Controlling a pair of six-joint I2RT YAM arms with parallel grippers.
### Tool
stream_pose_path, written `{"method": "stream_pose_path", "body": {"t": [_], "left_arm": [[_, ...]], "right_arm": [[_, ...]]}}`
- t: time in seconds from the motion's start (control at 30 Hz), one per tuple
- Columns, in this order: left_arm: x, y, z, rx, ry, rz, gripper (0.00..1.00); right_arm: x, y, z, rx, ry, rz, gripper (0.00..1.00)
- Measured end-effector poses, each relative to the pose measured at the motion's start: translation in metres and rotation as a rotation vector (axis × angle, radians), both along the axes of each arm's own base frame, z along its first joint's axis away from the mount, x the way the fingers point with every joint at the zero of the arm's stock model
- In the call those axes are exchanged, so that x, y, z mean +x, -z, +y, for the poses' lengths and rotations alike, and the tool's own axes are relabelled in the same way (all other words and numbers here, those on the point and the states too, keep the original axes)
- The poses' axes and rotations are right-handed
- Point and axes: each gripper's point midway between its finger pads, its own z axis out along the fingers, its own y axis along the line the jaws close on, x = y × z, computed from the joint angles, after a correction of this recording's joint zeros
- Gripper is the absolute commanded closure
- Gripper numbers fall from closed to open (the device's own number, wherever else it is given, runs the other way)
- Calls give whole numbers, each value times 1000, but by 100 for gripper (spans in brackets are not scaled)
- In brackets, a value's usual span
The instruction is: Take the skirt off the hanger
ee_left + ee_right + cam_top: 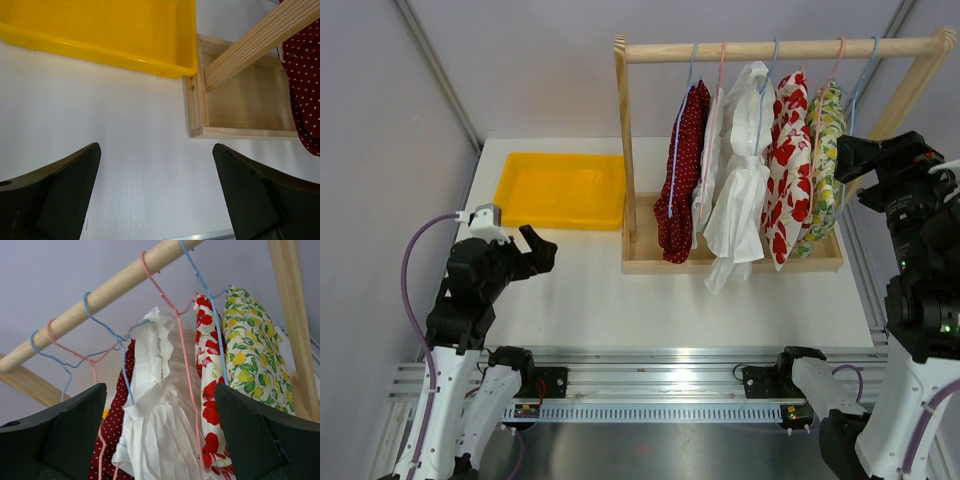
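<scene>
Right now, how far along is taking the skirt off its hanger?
Done: nothing yet; all the garments hang on the wooden rail. In hand: the right fingers are open, raised facing the garments, gripping nothing; the left fingers are open, well above the table. Left: the whole grasp and removal.

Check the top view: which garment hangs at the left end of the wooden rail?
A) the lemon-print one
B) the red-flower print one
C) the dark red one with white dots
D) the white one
C: in the top view the dark red white-dotted garment hangs at the left end of the wooden rail, with the others to its right.
</scene>
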Motion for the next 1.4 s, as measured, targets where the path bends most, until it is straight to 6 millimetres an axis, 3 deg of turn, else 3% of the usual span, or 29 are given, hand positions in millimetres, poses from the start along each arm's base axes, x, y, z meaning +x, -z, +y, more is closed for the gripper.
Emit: {"method": "stream_pose_path", "body": {"t": [0.27, 0.5, 0.53, 0.6, 0.63, 0.87, 1.0, 1.1, 1.27, 1.4], "left_arm": [[-2, -3, 0, -1, 1, -16, 1], [-2, -3, 0, 0, 2, -16, 1], [-2, -3, 0, 0, 2, -16, 1], [-2, -3, 0, 0, 1, -16, 1], [-2, -3, 0, 0, 2, -16, 1], [-2, -3, 0, 0, 6, -16, 1], [-2, -9, -3, -5, 22, -23, 1], [4, -45, -11, -20, 58, -74, 1], [16, -161, -52, -60, 234, -255, 1], [-1, -249, -129, -95, 506, -408, 2]], "right_arm": [[69, 44, -24, -31, 82, 173, 13], [114, 75, -34, -46, 102, 271, 34], [119, 80, -34, -45, 101, 284, 57], [125, 90, -35, -50, 100, 309, 76], [127, 95, -36, -52, 101, 320, 99], [130, 95, -36, -61, 101, 313, 100], [124, 80, -36, -70, 104, 314, 100], [113, 56, -35, -79, 104, 285, 100], [77, 13, -33, -105, 115, 190, 100], [38, 8, -28, -106, 116, 165, 100]]}}
